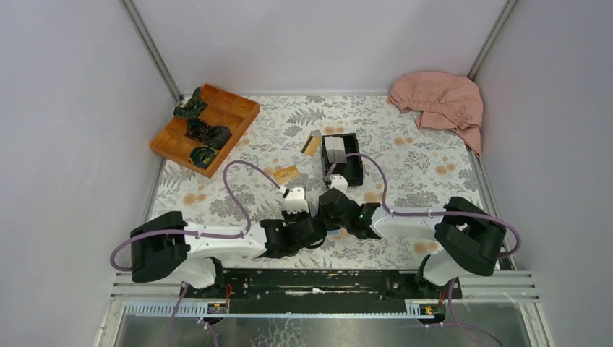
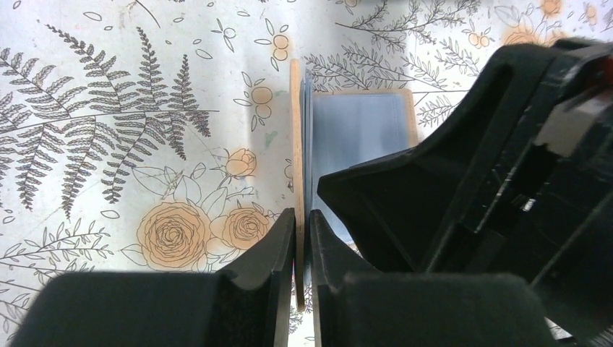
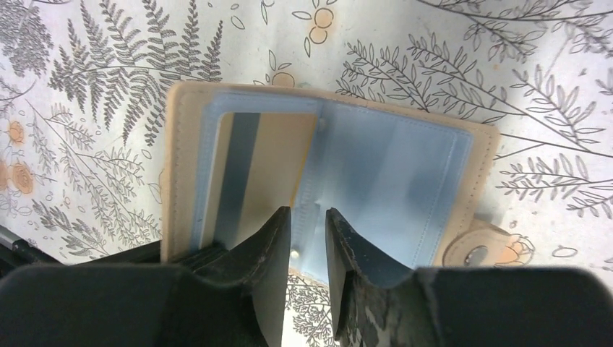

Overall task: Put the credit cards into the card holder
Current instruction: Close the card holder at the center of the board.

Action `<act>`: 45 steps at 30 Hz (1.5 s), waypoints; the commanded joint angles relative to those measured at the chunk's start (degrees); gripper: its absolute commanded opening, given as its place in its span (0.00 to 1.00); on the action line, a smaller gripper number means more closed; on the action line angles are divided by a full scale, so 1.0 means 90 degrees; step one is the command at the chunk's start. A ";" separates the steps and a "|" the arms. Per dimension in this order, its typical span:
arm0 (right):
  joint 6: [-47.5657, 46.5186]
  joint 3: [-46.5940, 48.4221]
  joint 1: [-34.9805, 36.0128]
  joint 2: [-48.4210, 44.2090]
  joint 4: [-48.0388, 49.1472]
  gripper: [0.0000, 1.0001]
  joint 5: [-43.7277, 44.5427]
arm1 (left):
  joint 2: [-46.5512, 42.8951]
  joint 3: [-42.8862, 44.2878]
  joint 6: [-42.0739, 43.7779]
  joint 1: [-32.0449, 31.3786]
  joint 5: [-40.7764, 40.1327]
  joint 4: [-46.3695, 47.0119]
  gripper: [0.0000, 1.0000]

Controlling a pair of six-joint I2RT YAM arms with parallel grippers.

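Observation:
The card holder (image 3: 405, 166) lies spread open on the floral table, blue slotted panels up and its snap tab (image 3: 473, 249) at the right. One orange-gold credit card (image 3: 267, 159) with a dark band sits in its left pocket. My right gripper (image 3: 309, 217) hangs open over the middle fold, holding nothing. My left gripper (image 2: 302, 217) is shut on the tan edge of the card holder (image 2: 296, 130), which stands upright between the pads. Two more credit cards lie loose farther back, one (image 1: 312, 145) beside the black box and one (image 1: 287, 173) to its left.
A black open-topped box (image 1: 352, 170) with white contents stands just beyond the grippers. An orange compartment tray (image 1: 181, 141) holding dark bundles sits at the back left. A pink cloth (image 1: 441, 101) lies in the back right corner. The right arm's black housing (image 2: 470, 181) crowds the left wrist view.

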 commanded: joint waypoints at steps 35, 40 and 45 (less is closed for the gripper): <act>0.0267 -0.1197 0.0060 -0.1685 -0.0840 0.36 0.1115 | 0.2824 0.3335 0.0368 -0.0701 -0.1086 -0.3230 0.00; 0.0351 -0.1322 0.0054 -0.1883 -0.0948 0.35 0.1234 | 0.3043 0.3575 0.0334 -0.0726 -0.1130 -0.3424 0.00; 0.0429 -0.1425 0.0055 -0.1928 -0.0968 0.32 0.1239 | 0.3270 0.3889 0.0364 -0.0756 -0.1164 -0.3586 0.00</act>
